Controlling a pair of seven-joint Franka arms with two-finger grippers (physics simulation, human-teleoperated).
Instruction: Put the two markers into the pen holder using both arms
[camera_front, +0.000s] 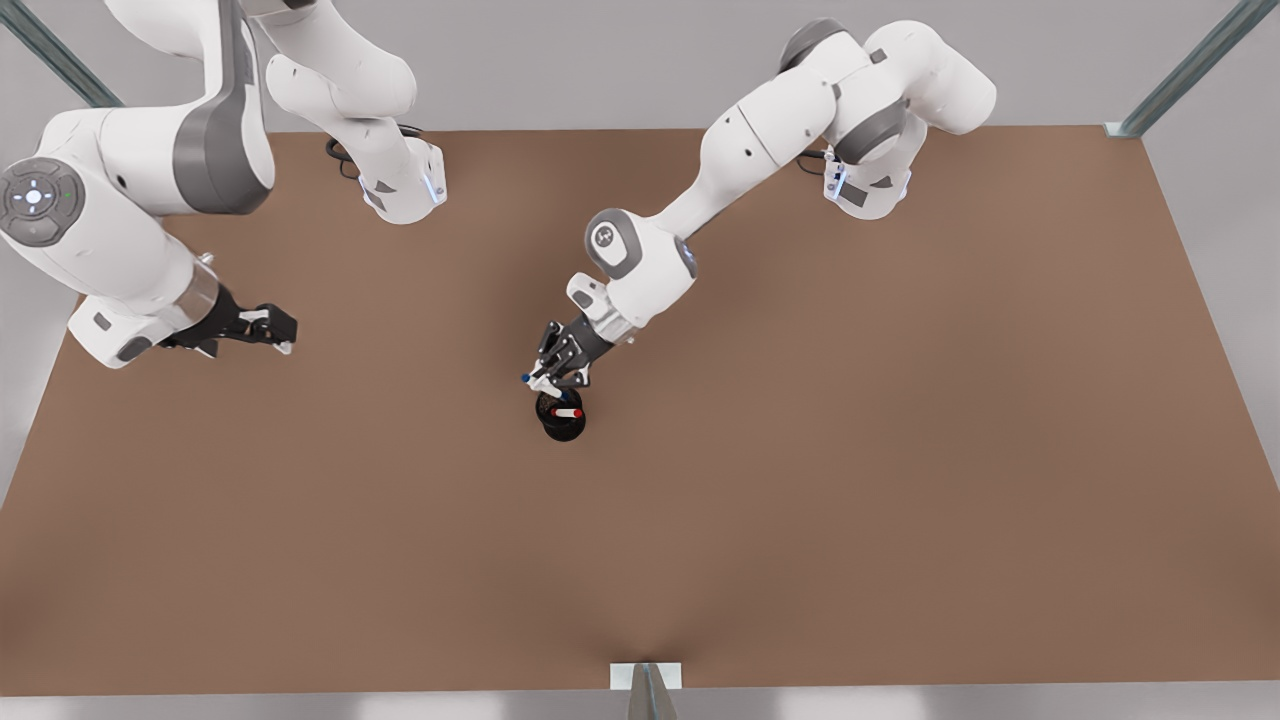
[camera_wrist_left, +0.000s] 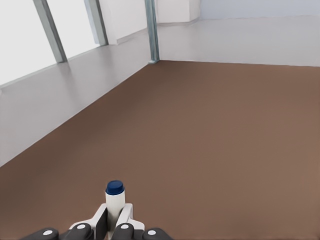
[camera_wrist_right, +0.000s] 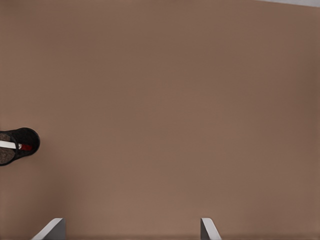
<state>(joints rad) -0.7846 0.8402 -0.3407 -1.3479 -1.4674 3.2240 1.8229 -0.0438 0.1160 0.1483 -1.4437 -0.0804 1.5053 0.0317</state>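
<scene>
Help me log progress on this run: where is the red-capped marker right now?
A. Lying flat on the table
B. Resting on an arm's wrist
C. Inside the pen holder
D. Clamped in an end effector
C: the red-capped marker sits in the black pen holder, while the left end effector just above it grips the blue-capped marker and the right end effector waits open.
</scene>
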